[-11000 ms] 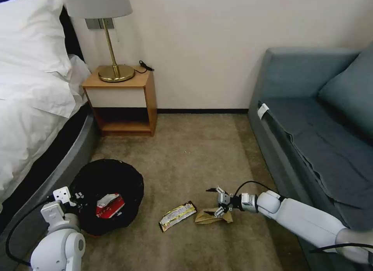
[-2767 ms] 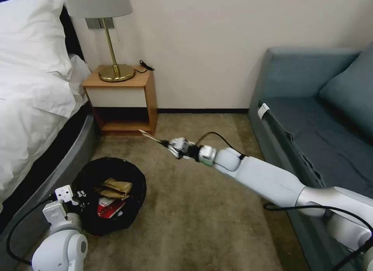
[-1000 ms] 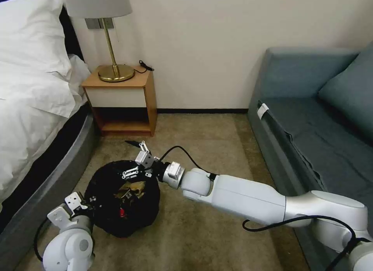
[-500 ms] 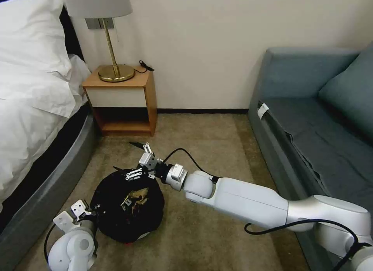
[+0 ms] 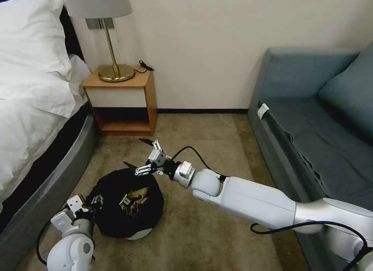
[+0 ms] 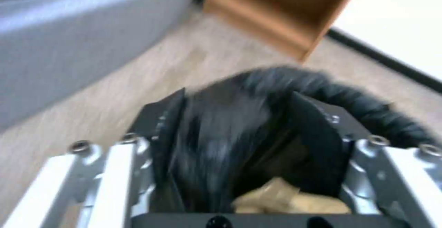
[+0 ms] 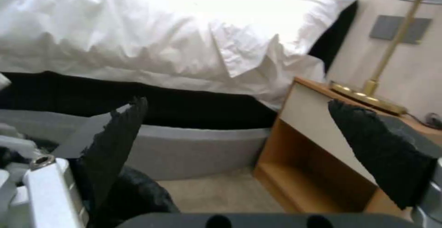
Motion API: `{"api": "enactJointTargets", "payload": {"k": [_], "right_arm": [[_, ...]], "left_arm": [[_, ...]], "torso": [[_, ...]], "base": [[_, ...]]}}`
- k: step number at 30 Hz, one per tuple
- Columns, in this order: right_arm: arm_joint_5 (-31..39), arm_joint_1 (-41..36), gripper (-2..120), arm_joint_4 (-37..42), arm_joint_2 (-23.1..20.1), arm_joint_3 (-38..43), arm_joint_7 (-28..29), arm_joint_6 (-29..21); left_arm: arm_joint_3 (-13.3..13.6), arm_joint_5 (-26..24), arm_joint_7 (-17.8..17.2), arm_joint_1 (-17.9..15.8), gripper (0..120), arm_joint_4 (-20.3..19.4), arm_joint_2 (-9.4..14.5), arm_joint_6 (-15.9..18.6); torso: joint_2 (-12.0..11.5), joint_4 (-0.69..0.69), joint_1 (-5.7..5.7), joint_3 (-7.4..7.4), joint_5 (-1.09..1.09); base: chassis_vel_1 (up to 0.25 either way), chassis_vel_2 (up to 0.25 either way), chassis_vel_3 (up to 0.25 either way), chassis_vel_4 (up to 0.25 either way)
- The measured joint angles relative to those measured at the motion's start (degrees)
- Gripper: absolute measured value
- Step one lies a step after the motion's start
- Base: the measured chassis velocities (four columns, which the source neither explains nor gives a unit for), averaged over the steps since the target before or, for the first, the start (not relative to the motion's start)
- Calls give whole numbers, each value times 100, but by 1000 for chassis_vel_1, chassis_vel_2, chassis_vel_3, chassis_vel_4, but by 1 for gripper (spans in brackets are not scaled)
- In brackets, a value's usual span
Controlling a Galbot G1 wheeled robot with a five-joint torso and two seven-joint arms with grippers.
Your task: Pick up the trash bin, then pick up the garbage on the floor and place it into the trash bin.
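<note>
Beige carpet (image 5: 202, 139) between bed (image 5: 35, 108), wooden nightstand (image 5: 122, 102) and blue sofa (image 5: 318, 119); no litter left lying on it. Trash bin (image 5: 126, 203) tilted, white base showing, being let go at its left rim by left gripper (image 5: 83, 207), fingers opening from the black liner; garbage (image 5: 134, 195) heaped inside, tan paper bag on top. Right gripper (image 5: 143, 156) just above and beyond the bin's far rim, fingers spread, empty. Risk, as a judgement: thin liner slipping through that pinch, or more tilt, spilling the heap back out; spread fingertips near the rim could snag the bag.
</note>
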Motion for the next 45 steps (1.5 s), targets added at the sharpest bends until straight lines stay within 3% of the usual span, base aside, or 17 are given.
{"api": "enactJointTargets", "payload": {"k": [2, 7, 10, 17, 20, 25, 29, 32, 35, 36, 37, 38, 40, 41, 42, 44, 45], "right_arm": [[7, -49, 100, 35, -95, 66, 1, -8], [-4, -157, 100, 105, -209, 135, 2, -13], [-8, -201, 100, 145, -239, 199, 8, -13], [75, -485, 100, 491, -490, 796, 173, -155], [136, -885, 100, 1069, -830, 1461, 870, -571], [288, -1282, 99, 1595, -1081, 2025, 1548, -945], [308, -1343, 100, 1662, -1111, 2134, 1632, -989], [366, -1765, 100, 1996, -1258, 2773, 1996, -1194], [202, -2811, 100, 2509, -1423, 3967, 2360, -1372], [71, -3245, 100, 2749, -1421, 4502, 2431, -1439], [71, -3245, 100, 2749, -1421, 4502, 2431, -1439], [-129, -3911, 100, 3146, -1358, 5225, 2550, -1600], [-598, -5195, 100, 3809, -1048, 6416, 2618, -1784], [-598, -5195, 100, 3809, -1048, 6416, 2618, -1784], [-915, -5754, 100, 4013, -840, 6787, 2615, -1798], [-2170, -6989, 100, 4434, 23, 7351, 2468, -1591], [-2170, -6989, 100, 4434, 23, 7351, 2468, -1591]], "left_arm": [[-8, 145, 254, 29, 79, 5, 6, -164], [5, 320, 314, 57, 97, 7, -23, -200], [18, 383, 327, 86, 100, -10, -44, -272], [-5, 830, 879, 111, 100, -176, -48, -879], [-8, 895, 1248, 141, 100, -281, -11, -1295], [2, 961, 1424, 181, 100, -339, 25, -1430], [6, 966, 1444, 184, 100, -345, 31, -1446], [35, 981, 1542, 201, 100, -375, 57, -1520], [109, 1013, 1722, 243, 100, -422, 105, -1601], [142, 1028, 1791, 264, 100, -439, 125, -1639], [142, 1028, 1791, 264, 100, -439, 125, -1639], [184, 1071, 1855, 303, 100, -462, 151, -1694], [249, 1157, 1967, 391, 100, -508, 203, -1858], [249, 1157, 1967, 391, 100, -508, 203, -1858], [273, 1178, 1995, 425, 100, -527, 225, -1905], [337, 1228, 2019, 490, 100, -588, 281, -2039], [337, 1228, 2019, 490, 100, -588, 281, -2039]], "torso": [[0, -1, 0, 0, 0], [0, 0, 0, 0, 0], [0, 0, 0, 0, -1], [0, 1, 0, 0, 0], [0, 1, 0, 0, 0], [0, 0, 0, 0, 2], [0, 0, 0, 0, 2], [0, 1, 0, -1, -2], [-1, -5, 0, 0, 2], [-1, 1, 0, 0, 2], [-1, 1, 0, 0, 2], [-1, 1, 0, 0, 0], [0, 0, -1, -1, -2], [0, 0, -1, -1, -2], [-1, -4, 0, 0, 0], [-1, -2, -1, -1, -4], [-1, -2, -1, -1, -4]], "base": [[0, 0, 0, 0], [0, 0, 0, 0], [0, 0, 0, 0], [0, 0, 0, 0], [0, 0, 0, 0], [0, 0, 0, 0], [0, 0, 0, 0], [0, 0, 0, 0], [0, 0, 0, 0], [0, 0, 0, 0], [0, 0, 0, 0], [0, 0, 0, 0], [0, 0, 0, 0], [0, 0, 0, 0], [0, 0, 0, 0], [0, 0, 0, 0], [0, 0, 0, 0]]}}
